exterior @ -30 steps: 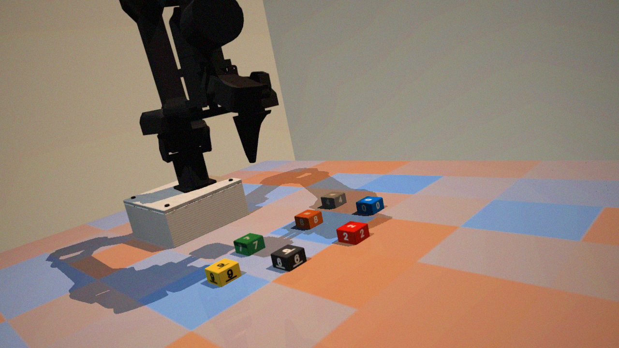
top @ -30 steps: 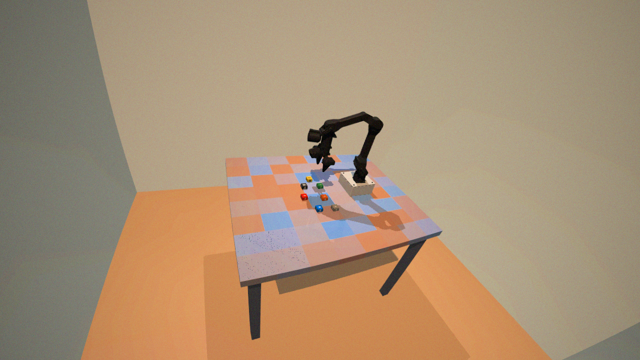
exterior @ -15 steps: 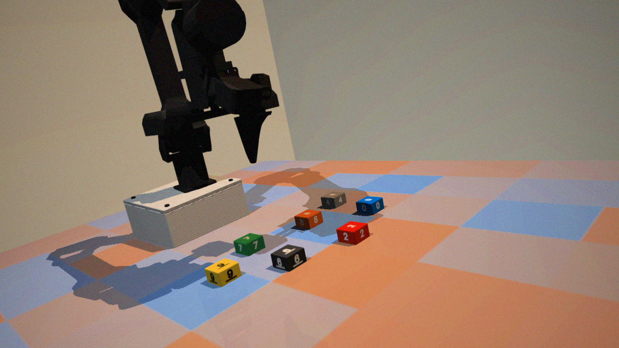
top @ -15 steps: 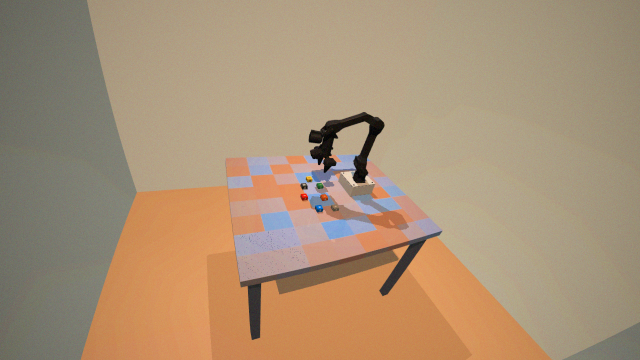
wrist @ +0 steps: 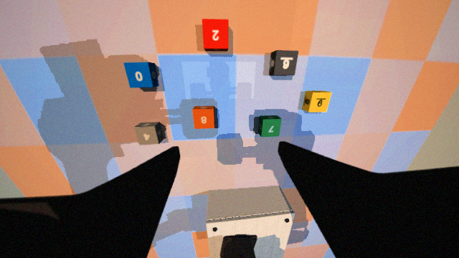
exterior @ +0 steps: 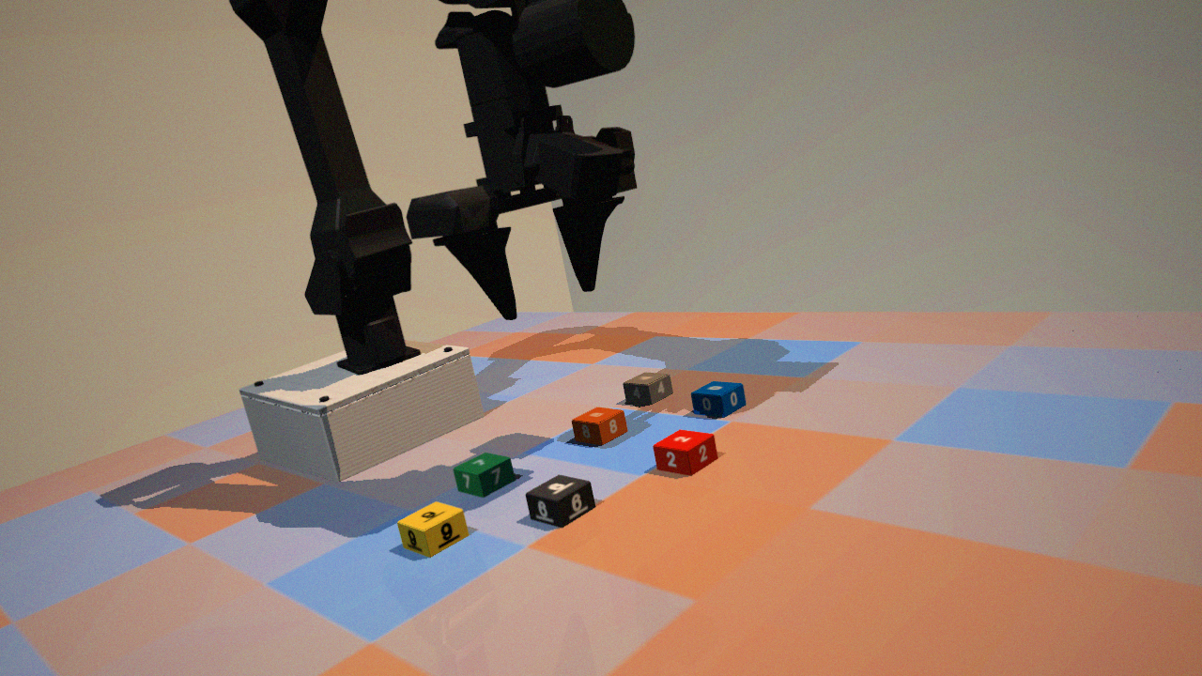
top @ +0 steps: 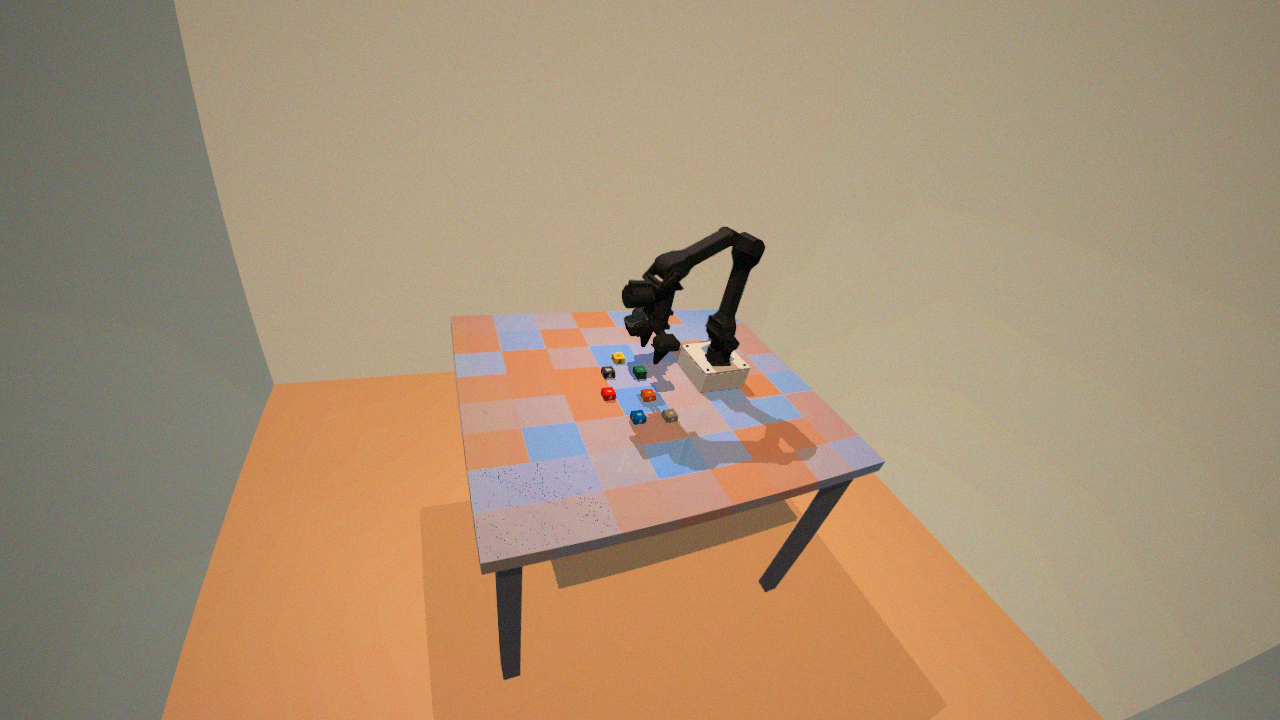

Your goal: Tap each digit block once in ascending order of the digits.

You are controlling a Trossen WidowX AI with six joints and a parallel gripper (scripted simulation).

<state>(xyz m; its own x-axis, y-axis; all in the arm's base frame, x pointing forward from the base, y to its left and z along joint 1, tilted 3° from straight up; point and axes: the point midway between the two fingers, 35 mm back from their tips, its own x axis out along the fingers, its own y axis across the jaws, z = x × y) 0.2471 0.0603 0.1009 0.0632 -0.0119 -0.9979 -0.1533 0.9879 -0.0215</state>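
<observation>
Seven digit blocks stand apart on the table: blue 0 (top: 638,417) (exterior: 718,399) (wrist: 138,76), red 2 (top: 608,394) (exterior: 685,452) (wrist: 215,34), grey 4 (exterior: 647,389) (wrist: 146,134), black underlined 6 (exterior: 561,500) (wrist: 283,63), green 7 (exterior: 484,474) (wrist: 270,126), orange 8 (exterior: 599,426) (wrist: 204,118) and yellow underlined 9 (exterior: 432,530) (wrist: 318,102). My gripper (top: 651,351) (exterior: 550,304) (wrist: 230,148) is open and empty, its fingers pointing down, well above the table. It hangs on the base side of the blocks and touches none. In the wrist view, green 7 and orange 8 show just beyond the fingertips.
The arm's pale base box (top: 723,380) (exterior: 403,411) (wrist: 247,204) stands behind the blocks, on the side of grey 4, orange 8 and green 7. The patchwork table (top: 537,519) (exterior: 966,605) bears long arm shadows, some falling across the blocks.
</observation>
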